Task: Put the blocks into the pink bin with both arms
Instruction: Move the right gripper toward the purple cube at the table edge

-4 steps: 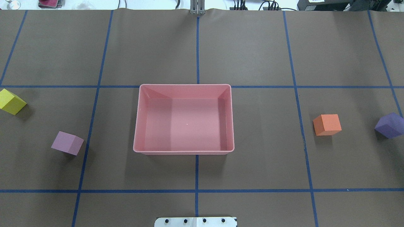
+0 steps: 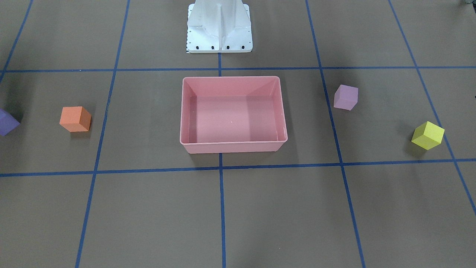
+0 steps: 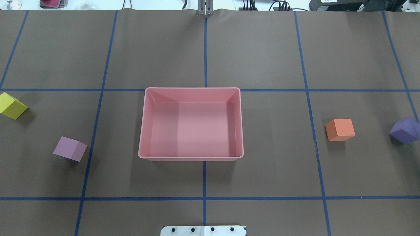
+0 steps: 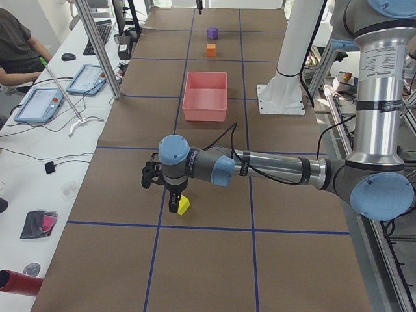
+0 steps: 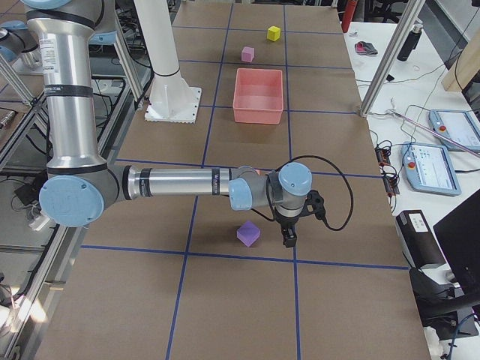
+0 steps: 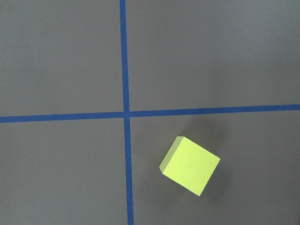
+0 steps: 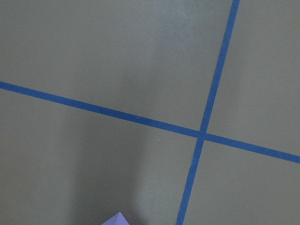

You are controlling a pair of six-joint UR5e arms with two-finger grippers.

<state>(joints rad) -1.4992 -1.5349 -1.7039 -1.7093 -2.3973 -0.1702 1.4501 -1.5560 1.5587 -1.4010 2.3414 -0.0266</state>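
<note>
The pink bin stands empty in the middle of the table; it also shows in the front view. On my left lie the yellow block and the pale pink-lilac block. On my right lie the orange block and the dark purple block. My left gripper hangs just beside the yellow block, which shows below in the left wrist view. My right gripper hangs beside the purple block. I cannot tell whether either gripper is open or shut.
The white fixed base stands in front of the bin. Blue tape lines grid the brown table cover. A side bench with tablets and a seated person runs along the far edge.
</note>
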